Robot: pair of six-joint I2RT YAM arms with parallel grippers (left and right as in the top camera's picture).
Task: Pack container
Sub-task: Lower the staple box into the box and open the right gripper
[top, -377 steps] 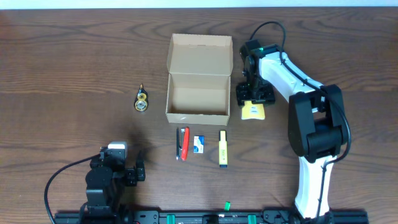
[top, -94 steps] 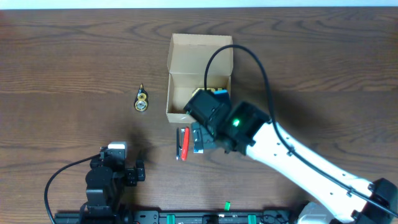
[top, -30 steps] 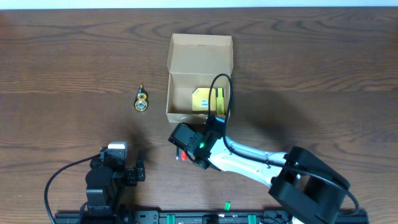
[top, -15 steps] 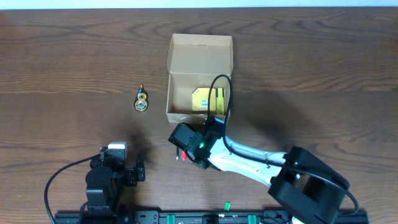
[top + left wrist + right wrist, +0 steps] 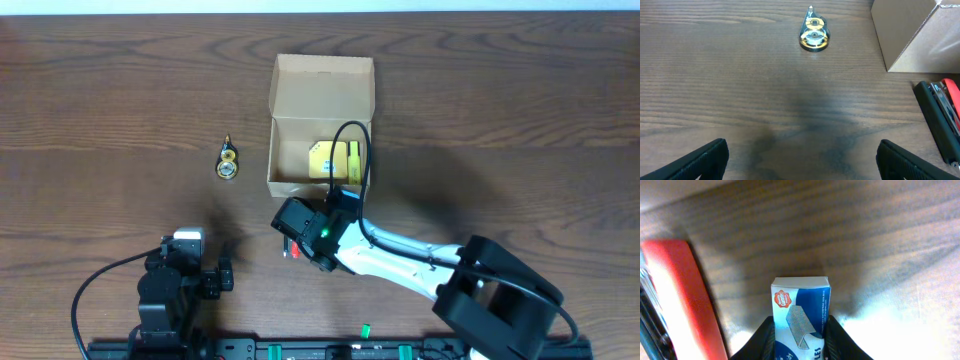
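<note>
The container is a tan cardboard box, open, with its flap lid folded back. A yellow note pad and a yellow highlighter lie inside. My right gripper is low over the table just in front of the box. In the right wrist view its jaws press both sides of a blue-and-white staples box lying on the wood. A red and black stapler lies just left of it. My left gripper is open and empty, at the near left.
A small gold tape dispenser lies left of the container and shows in the left wrist view. The container's corner and the stapler are at that view's right edge.
Over the earlier frames the note pad and highlighter went from the table into the container, and my right arm came down on the staples box. In the last second my right gripper closed on it.
</note>
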